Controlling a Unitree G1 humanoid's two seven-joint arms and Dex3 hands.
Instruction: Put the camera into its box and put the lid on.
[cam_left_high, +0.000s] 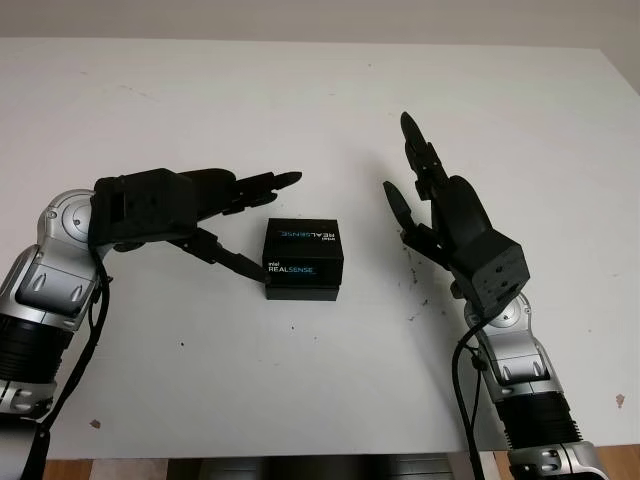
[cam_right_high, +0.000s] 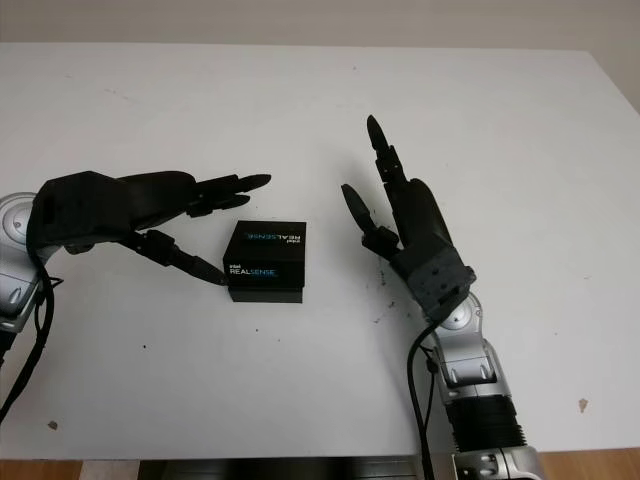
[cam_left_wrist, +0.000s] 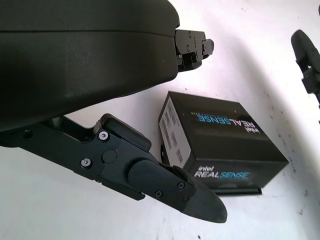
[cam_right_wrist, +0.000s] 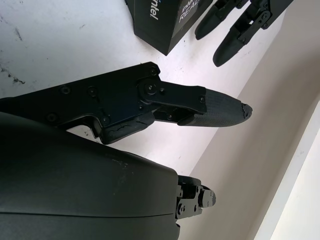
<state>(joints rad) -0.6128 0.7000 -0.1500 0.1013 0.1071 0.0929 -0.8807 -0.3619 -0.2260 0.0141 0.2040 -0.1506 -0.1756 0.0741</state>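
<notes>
A black Intel RealSense box stands on the white table with its lid on; the same box appears close up in the left wrist view, lid seated over the base. My left hand is open just left of the box, one finger above its far left corner and the thumb tip near its front left edge, not gripping. My right hand is open and raised to the right of the box, apart from it. No camera is visible outside the box.
Small dark specks mark the table to the right of the box. The table's far edge meets a wall, and its front edge runs along the bottom.
</notes>
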